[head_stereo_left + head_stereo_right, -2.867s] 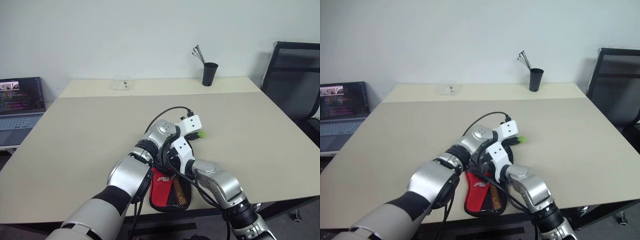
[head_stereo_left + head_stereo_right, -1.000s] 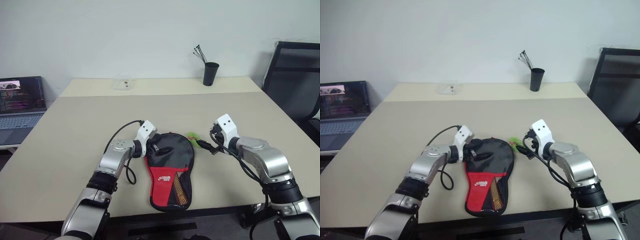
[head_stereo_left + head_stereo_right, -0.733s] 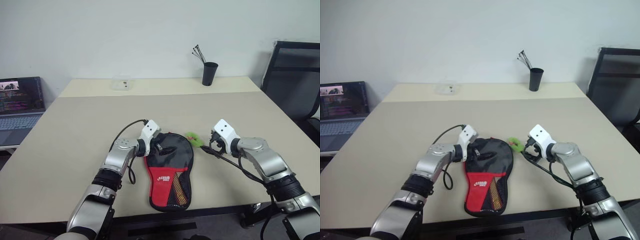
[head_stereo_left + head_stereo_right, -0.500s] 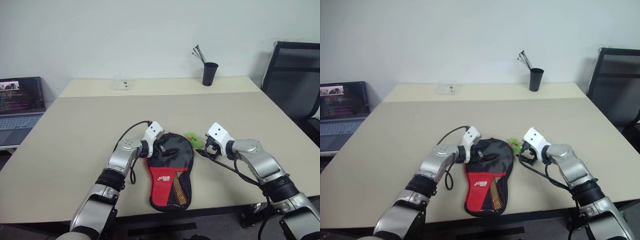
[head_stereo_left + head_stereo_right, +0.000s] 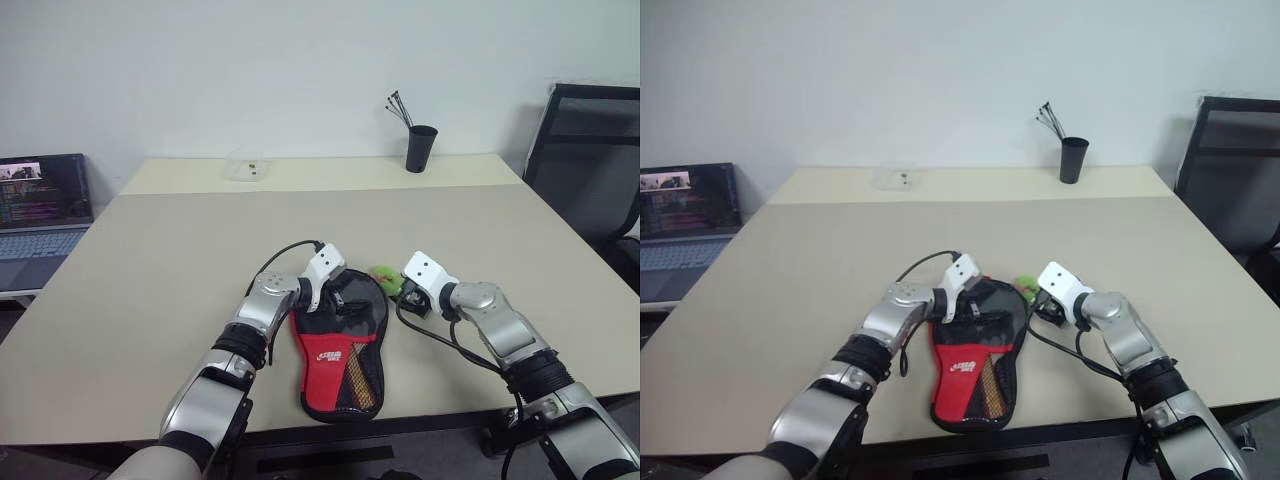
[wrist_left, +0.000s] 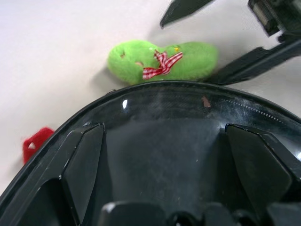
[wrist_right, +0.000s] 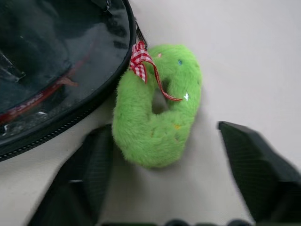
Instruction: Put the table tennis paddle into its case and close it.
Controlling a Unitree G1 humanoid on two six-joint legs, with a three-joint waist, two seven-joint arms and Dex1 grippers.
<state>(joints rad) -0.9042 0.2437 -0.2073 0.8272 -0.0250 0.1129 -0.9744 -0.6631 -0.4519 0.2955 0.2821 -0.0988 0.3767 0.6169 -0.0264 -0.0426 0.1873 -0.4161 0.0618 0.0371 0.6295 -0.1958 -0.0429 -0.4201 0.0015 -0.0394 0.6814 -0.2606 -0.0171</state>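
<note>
The case [image 5: 341, 343] lies flat near the surface's [image 5: 150, 260] front edge, its green pull tag [image 7: 160, 104] just beside its round end. The right pincer [image 7: 169, 188] straddles the tag — fingers apart, not touching. The left pincer [image 6: 164, 155] hangs wide open over the case, empty.

The case [image 5: 342, 340] is made of cloth. Its top part is black and a bit shiny, with see-through plastic in it. Its lower part is red cloth with a white logo. A zip runs round its edge. The pull tag [image 7: 157, 106] is green and fluffy, like a soft toy, with a small red and white checked ribbon tied on it. The table [image 5: 170, 260] is pale, smooth and matt. The cup [image 5: 420, 148] at the back is black and matt.
</note>
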